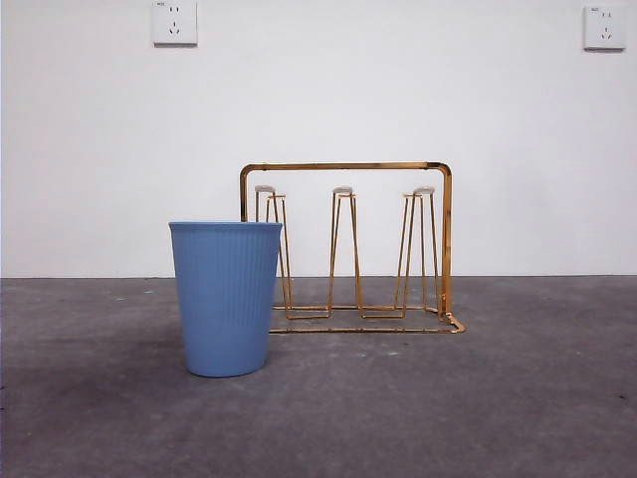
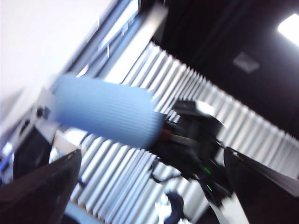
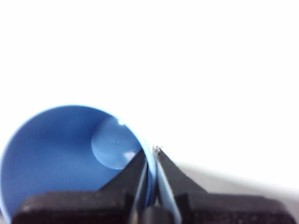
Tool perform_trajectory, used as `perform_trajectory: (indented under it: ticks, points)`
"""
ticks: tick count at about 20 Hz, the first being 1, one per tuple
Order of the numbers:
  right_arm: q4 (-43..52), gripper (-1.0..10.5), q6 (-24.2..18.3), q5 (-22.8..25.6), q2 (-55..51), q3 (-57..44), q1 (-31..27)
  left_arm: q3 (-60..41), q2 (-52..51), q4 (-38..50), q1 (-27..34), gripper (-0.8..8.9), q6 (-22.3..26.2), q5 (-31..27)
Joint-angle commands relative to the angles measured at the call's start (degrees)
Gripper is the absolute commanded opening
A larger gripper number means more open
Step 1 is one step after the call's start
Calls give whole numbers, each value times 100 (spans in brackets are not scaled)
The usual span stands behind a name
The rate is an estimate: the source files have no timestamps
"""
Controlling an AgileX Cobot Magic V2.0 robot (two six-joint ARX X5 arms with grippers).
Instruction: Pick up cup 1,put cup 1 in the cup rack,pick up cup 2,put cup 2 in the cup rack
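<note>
A ribbed blue cup (image 1: 225,297) is being shown beside a gold wire cup rack (image 1: 350,244) on a grey table (image 1: 518,398).

We find no text we can read. The two wall sockets (image 1: 174,22) (image 1: 604,27) each carry a tiny mark at the upper left corner, too small to make out. The blue cup (image 1: 226,297) and the rack (image 1: 348,244) bear no lettering.
</note>
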Motion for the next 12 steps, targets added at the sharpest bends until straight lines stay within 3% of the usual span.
perform_trajectory:
  ticks: [1,6,12]
  points:
    - [621,-12,514,-378,-31,52,2,31,-4,280,15,562,-37,-238]
    - [1768,-12,1193,-678,-48,50,9,31,190,1202,-26,562,-258,-457]
    - [2520,-12,1672,-778,190,48,273,107,579,2299,-133,562,-492,-741]
